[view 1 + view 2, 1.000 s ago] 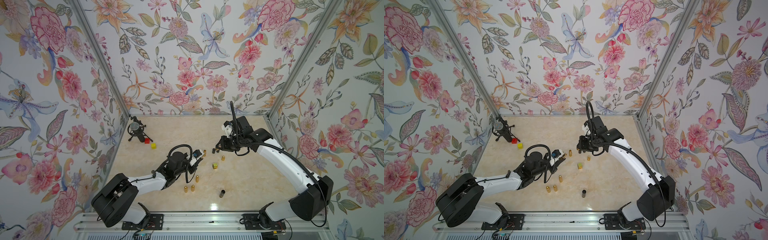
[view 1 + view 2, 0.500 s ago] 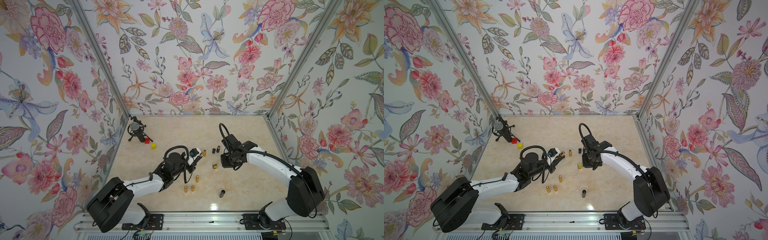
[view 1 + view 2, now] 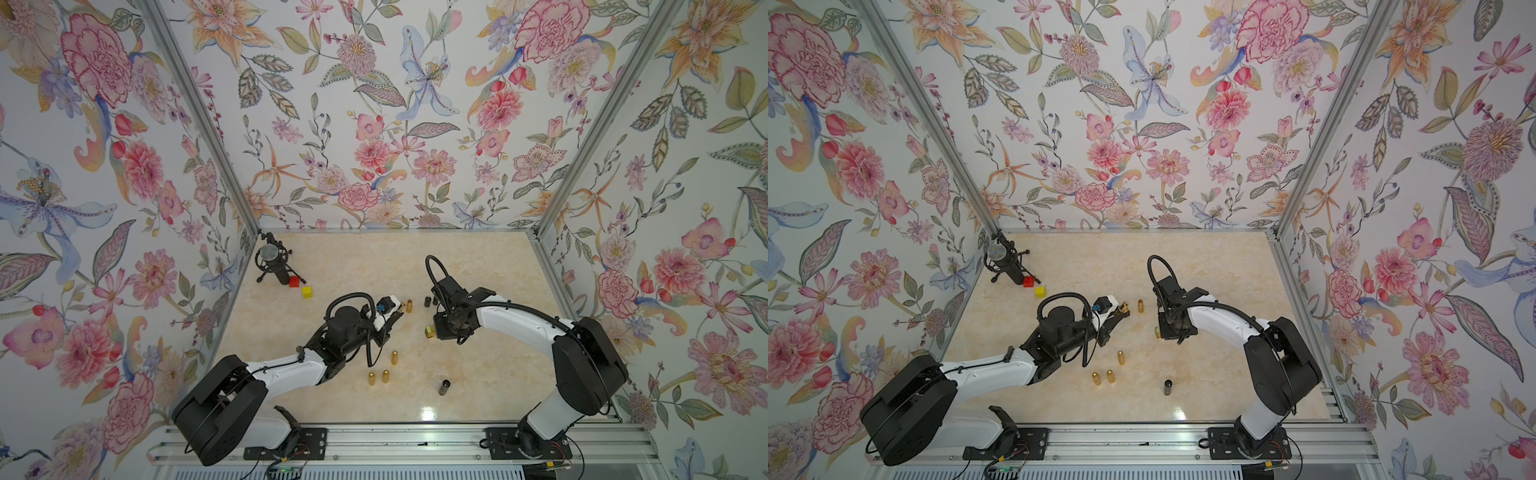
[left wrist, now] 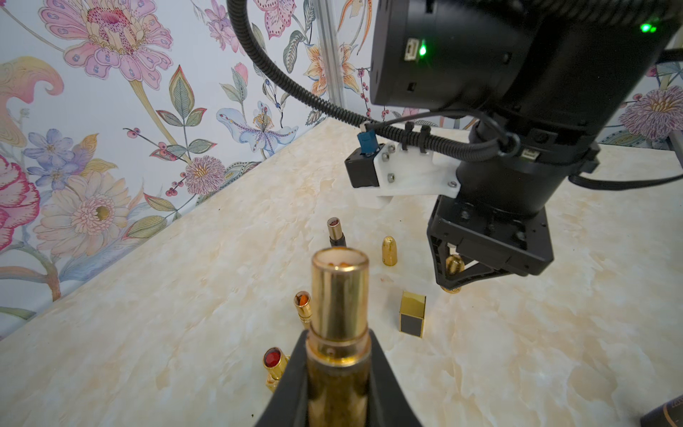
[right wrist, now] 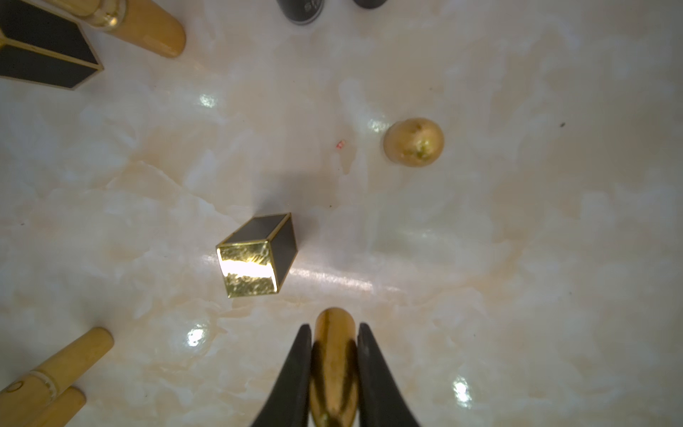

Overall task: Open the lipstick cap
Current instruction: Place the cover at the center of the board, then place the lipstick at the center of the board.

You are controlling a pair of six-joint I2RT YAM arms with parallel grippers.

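The black fingers (image 4: 294, 380) of the left gripper (image 4: 338, 332) are clamped on a gold cylindrical lipstick tube (image 4: 339, 295), one finger on each side of its lower body. The tube's mouth is uncovered. The tube is held clear of the beige marble-patterned table top (image 3: 374, 257), near its middle. The black fingers (image 5: 297, 369) of the right gripper (image 5: 334, 325) are closed on a gold bullet-shaped cap (image 5: 334, 355). It lies lengthwise between them, with its visible rounded end facing the table top. Cap and tube are separated and well apart. Whether the cap touches the surface cannot be determined.

A square black-and-gold cap (image 5: 258, 255) stands on the table top just beside the right gripper. A second gold rounded cap (image 5: 414, 142) stands upright near it. Three gold bullet-shaped pieces (image 3: 385, 376) stand grouped nearer the robot's base, with a dark cylinder (image 3: 444, 387) close by. A red-tipped lipstick (image 4: 273, 360) and an orange-tipped lipstick (image 4: 303, 307) are on the table top beside the held tube. A black microphone on a stand (image 3: 270, 259), a red block (image 3: 294, 281) and a yellow block (image 3: 307, 291) occupy the far left corner.
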